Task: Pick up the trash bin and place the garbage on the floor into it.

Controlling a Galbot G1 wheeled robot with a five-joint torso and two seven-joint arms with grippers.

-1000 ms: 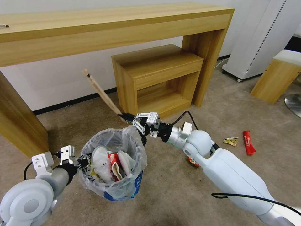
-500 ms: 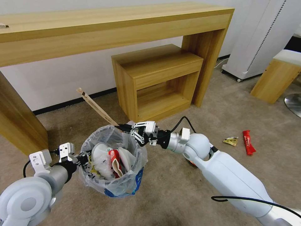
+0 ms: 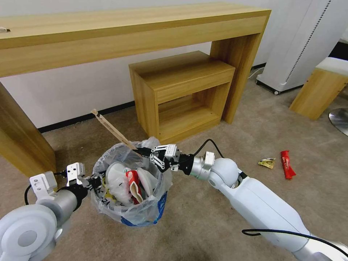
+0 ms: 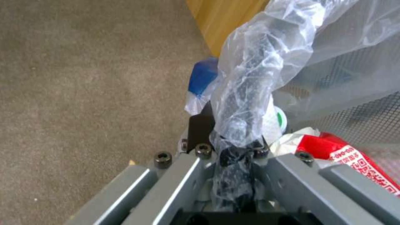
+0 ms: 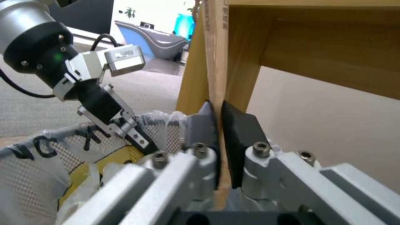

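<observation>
A: What's the room like?

B: Beige carpet floor [image 3: 203,214], a long wooden surface [image 3: 127,32] against a white wall, and a small wooden side stand [image 3: 181,90] tucked under its right end. A white appliance [image 3: 304,40] stands at the far right.

A: And the trash bin?

B: The trash bin [image 3: 130,188] is low in front of the robot, near the left leg of the long surface. Its crinkled clear liner hangs over the rim, with blue at the lower part. Inside lie white slippers [image 3: 117,179] and a red-white paper cup [image 3: 132,181].

A: The left pincer?

B: The left pincer [image 3: 95,180] is at the bin's left rim, pressed together on the rim and its plastic; the left wrist view shows the bagged rim running up between the fingers [image 4: 200,134].

A: The right one?

B: The right pincer [image 3: 143,152] is over the bin's far rim, pinching the wooden stick [image 3: 112,128]. The stick slants up and to the left, away from the bin, its lower end clamped between the dark pads [image 5: 242,131].

A: Anything on the carpet?

B: A red wrapper [image 3: 286,165] and just beside it a yellow wrapper [image 3: 266,163], well to the right of the bin.
</observation>
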